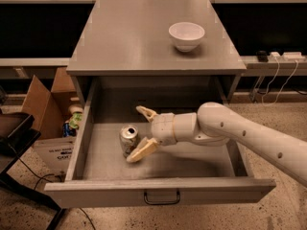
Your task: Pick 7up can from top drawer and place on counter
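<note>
The 7up can [128,139] stands upright on the floor of the open top drawer [91,150], left of centre, its silver top showing. My gripper [140,134] reaches in from the right on the white arm. It is open, with one finger behind the can and the other finger [142,150] in front of it, so the can sits partly between them. The fingers do not press on it. The counter [139,37] is the grey cabinet top above the drawer.
A white bowl [186,35] sits on the counter at the right rear. An open cardboard box [48,114] with items stands on the floor left of the cabinet. A dark stand [14,143] is at far left. Cables [276,80] hang at right.
</note>
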Controlling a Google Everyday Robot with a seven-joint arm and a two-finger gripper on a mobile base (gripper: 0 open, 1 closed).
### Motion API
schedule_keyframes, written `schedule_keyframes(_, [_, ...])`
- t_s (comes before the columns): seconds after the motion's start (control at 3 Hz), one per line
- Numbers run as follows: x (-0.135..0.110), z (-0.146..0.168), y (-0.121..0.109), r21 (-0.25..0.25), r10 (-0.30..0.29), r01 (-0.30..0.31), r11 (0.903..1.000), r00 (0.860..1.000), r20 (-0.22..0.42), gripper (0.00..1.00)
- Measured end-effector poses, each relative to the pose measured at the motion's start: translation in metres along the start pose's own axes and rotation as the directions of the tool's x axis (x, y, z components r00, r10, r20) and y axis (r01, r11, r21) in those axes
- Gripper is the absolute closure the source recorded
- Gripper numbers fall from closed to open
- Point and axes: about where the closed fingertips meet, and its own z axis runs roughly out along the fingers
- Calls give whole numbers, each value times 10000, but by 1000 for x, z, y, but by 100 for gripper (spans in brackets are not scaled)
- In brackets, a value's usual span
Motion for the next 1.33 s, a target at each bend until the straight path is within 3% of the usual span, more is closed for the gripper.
schedule_keyframes(0.67, [17,50,28,-631,539,-509,9967,9975,467,42])
schedule_keyframes(1.0, [18,51,28,-637,562,-532,9966,9973,475,65])
schedule_keyframes(1.33, [-1,42,26,-653,434,-409,9970,9983,379,89])
